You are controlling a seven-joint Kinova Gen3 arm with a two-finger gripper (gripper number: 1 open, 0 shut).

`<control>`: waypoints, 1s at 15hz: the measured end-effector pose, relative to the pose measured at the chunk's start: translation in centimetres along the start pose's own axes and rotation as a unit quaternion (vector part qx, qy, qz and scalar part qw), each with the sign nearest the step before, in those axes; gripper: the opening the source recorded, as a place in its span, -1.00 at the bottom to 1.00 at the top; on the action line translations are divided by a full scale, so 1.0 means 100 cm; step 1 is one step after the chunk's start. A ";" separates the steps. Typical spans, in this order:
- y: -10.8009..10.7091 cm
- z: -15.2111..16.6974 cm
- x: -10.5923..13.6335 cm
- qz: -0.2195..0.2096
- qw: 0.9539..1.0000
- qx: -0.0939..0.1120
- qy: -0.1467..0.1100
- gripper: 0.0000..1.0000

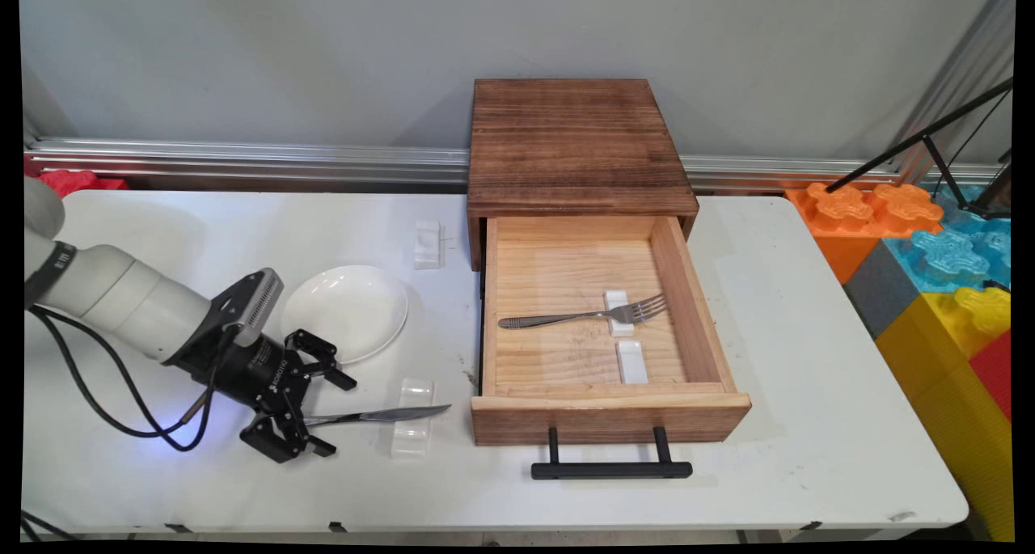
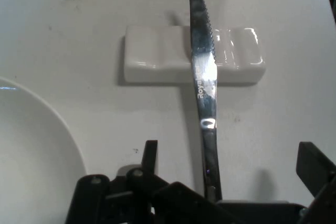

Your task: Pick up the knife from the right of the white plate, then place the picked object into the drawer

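I see the long white table (image 1: 768, 425) first, and on it, at the far middle, the dark-topped wooden drawer box (image 1: 578, 145) with its pale wooden drawer (image 1: 687, 295) pulled out toward the near side, black bar handle (image 1: 611, 468) at the front; inside lies a steel fork (image 1: 566, 318), its neck on a small white ceramic rest (image 1: 618, 299), with a second white rest (image 1: 631, 362) just near of it; left of the drawer sits the round white plate (image 1: 344, 311), and far of the plate another white rest (image 1: 427, 243) stands alone; nearest my black two-finger gripper (image 1: 301, 425) is the steel serrated table knife (image 2: 203, 87), its blade laid across a clear-white rest (image 1: 411, 429) just left of the drawer front; the knife's long axis runs left to right, handle end at the gripper, tip pointing toward the drawer; in the hand view the handle runs down between the fingers (image 2: 149, 156), which stand well apart on either side of it; I judge them spread, not yet pinching the knife.
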 end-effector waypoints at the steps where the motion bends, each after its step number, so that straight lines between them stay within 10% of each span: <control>1: 0.000 0.001 0.000 0.002 1.000 0.000 0.000 1.00; 6: -0.002 0.007 -0.001 0.011 1.000 -0.001 -0.001 1.00; 7: -0.002 0.007 -0.001 0.013 1.000 -0.001 -0.001 -1.00; 15: -0.003 0.011 -0.001 0.020 1.000 -0.005 -0.010 -1.00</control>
